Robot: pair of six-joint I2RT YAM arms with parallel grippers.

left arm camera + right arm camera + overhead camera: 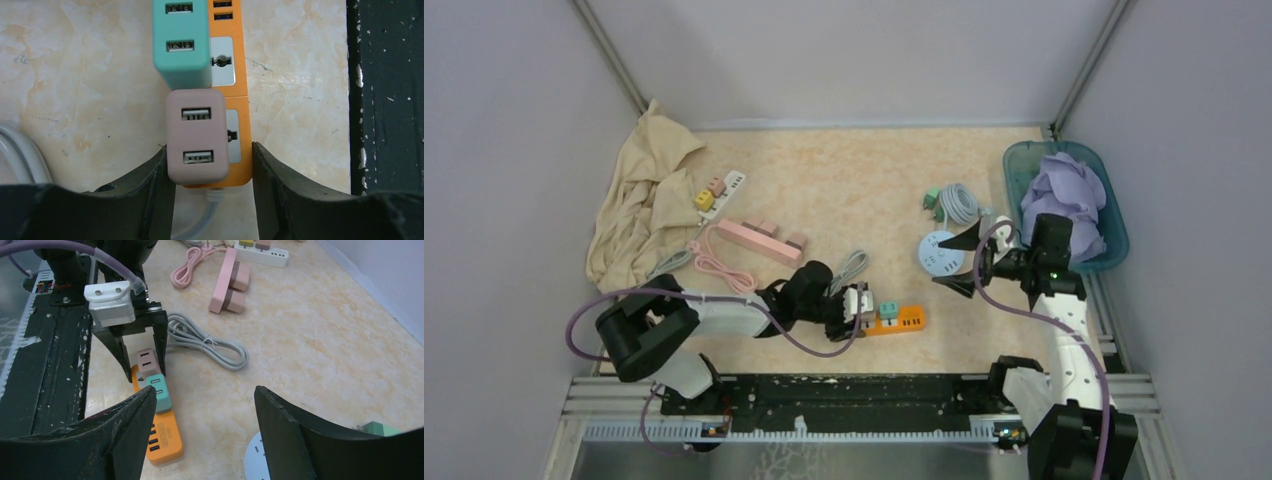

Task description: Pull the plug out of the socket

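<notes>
Robotics lab test cell. Plain grey walls [844,60] held by metal posts [609,50] enclose a marble-patterned table [864,170]. A left arm [714,315] and right arm [1069,340] are bolted to a black rail [854,395] at its near edge. An orange power strip [902,319] and a pink power strip [759,240] lie on the table.

Plug [196,135] on power strip [242,75], second plug [181,42] just beside (apparently touching).

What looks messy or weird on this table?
Nothing looks broken or spilled. The beige cloth lies crumpled in the far left corner beside the white power strip, and the pink adapter and teal adapter hang over one side of the orange power strip.
</notes>
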